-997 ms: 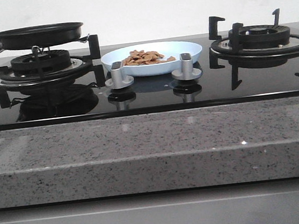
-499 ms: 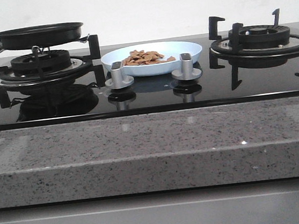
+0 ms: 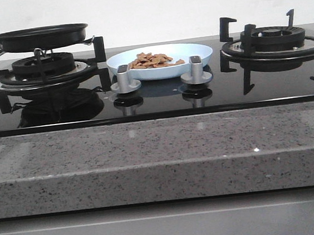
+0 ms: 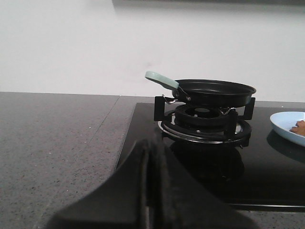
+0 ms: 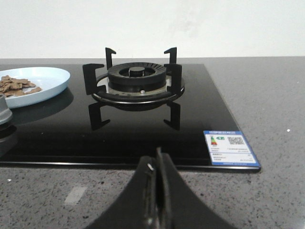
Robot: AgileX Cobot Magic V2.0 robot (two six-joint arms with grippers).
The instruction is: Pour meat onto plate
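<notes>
The pale blue plate (image 3: 195, 51) sits on the black glass hob between the two burners, behind the two silver knobs. The heap of orange-brown meat (image 3: 151, 60) lies in its middle. The plate's edge shows in the left wrist view (image 4: 286, 129), and the plate (image 5: 43, 86) and meat (image 5: 16, 86) show in the right wrist view. The black frying pan (image 3: 40, 37) with a pale green handle (image 4: 159, 78) rests on the left burner. My left gripper (image 4: 150, 148) is shut and empty over the counter. My right gripper (image 5: 157, 160) is shut and empty before the right burner. Neither shows in the front view.
The right burner (image 3: 273, 42) with its black pan supports stands bare. Two silver knobs (image 3: 124, 78) (image 3: 196, 70) stand in front of the plate. A blue energy label (image 5: 231, 148) is stuck on the hob's corner. The grey speckled counter (image 3: 161, 156) runs along the front.
</notes>
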